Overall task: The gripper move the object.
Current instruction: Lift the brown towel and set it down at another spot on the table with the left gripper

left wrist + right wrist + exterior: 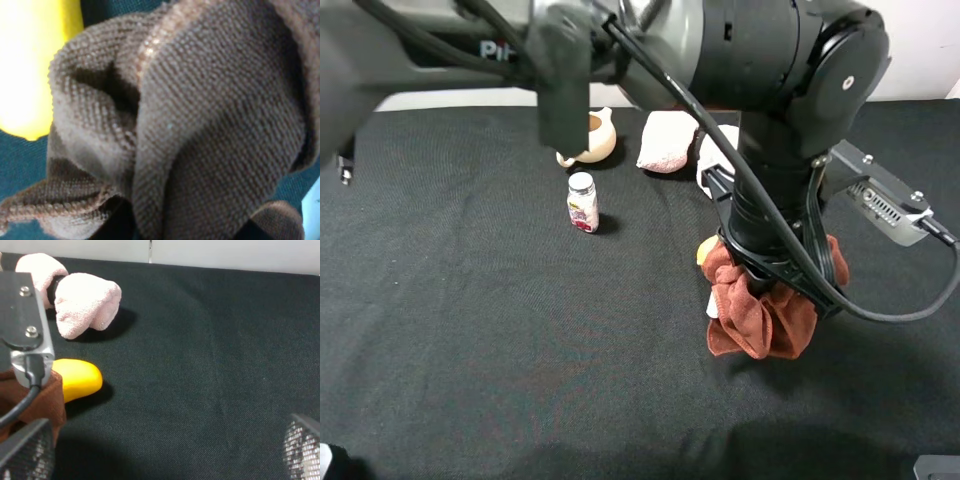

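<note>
Since my left claw (767,268) is clamped tight on its top, the rust-brown rag (765,320) sits bunched beneath it, right of centre on the black cloth (470,350), just beside the yellow oval (75,377); my right claw (162,447) gapes empty.

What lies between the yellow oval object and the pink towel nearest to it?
Nothing stands there. The right wrist view shows only bare black cloth, partly in shadow, between the yellow object and the pink towel.
</note>
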Controlling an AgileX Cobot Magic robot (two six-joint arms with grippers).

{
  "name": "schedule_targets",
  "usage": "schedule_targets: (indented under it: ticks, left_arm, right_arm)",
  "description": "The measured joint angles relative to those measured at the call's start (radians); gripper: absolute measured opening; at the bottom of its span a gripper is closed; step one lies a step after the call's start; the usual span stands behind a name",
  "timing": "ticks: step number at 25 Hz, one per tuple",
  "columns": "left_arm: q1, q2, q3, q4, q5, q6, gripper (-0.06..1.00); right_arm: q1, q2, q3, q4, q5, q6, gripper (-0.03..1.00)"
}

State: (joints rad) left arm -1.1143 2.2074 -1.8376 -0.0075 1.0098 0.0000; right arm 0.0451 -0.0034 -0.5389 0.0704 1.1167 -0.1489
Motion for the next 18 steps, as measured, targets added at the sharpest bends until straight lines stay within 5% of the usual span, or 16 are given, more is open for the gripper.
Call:
schedule_targets:
  ticks: [18]
  left_arm:
    - [0.000, 0.084, -0.007, -0.045, -0.072, 0.044, 0.20]
  right_arm:
    - [0.000, 0.000, 0.000, 0.006, -0.001, 0.000, 0.69]
